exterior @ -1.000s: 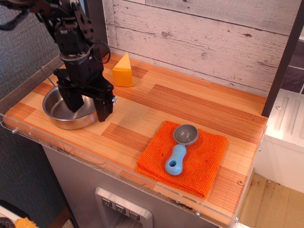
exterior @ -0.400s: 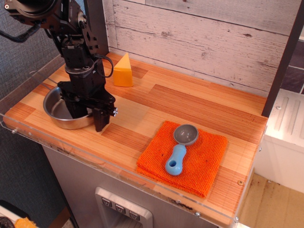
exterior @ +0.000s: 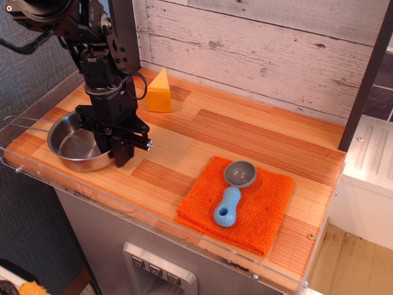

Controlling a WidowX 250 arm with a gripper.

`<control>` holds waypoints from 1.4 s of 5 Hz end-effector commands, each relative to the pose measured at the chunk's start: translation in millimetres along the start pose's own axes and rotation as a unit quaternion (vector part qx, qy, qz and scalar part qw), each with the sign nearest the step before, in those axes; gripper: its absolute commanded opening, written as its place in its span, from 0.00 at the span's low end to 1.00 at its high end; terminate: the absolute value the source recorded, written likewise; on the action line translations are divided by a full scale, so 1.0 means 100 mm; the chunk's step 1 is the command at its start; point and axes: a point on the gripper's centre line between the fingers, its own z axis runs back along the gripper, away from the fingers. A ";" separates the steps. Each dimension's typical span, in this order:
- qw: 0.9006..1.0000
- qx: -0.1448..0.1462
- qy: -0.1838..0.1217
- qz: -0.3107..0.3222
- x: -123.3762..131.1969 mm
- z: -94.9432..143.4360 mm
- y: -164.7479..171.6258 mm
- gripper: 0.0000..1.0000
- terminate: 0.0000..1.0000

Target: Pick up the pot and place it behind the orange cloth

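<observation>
The pot (exterior: pixel 72 146), a shallow shiny steel pan, sits at the left end of the wooden counter, its thin wire handle (exterior: pixel 24 123) pointing left past the edge. My gripper (exterior: pixel 118 157) reaches straight down at the pot's right rim, its black fingers drawn together on that rim. The orange cloth (exterior: pixel 265 209) lies flat at the front right, well away from the gripper. A blue-handled grey scoop (exterior: pixel 232 195) lies on the cloth.
A yellow-orange cheese-like wedge (exterior: pixel 159 92) stands at the back left, just behind the arm. A whitewashed plank wall (exterior: pixel 258 49) runs along the back. A clear rail (exterior: pixel 153 227) lines the counter's front edge. A dark post (exterior: pixel 368 74) stands at the right.
The fingers, spread across the pot's right rim before, have closed on it. The pot has turned and shifted slightly, and its wire handle now shows pointing left.
</observation>
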 end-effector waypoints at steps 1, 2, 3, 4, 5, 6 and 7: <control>0.994 -0.008 -0.019 -0.111 0.10 0.31 -0.06 0.00 0.00; 0.977 0.004 -0.007 -0.212 0.16 0.51 -0.18 0.00 0.00; 0.973 -0.008 -0.005 -0.231 0.28 0.55 -0.34 0.00 0.00; 0.979 0.012 -0.028 -0.201 0.39 0.73 -0.66 0.00 0.00; 0.983 0.041 -0.065 -0.170 0.47 0.87 -0.95 0.00 0.00; 0.982 0.055 -0.076 -0.165 0.55 0.85 -1.31 0.00 0.00; 0.986 0.063 -0.070 -0.138 0.68 0.71 -1.59 0.00 0.00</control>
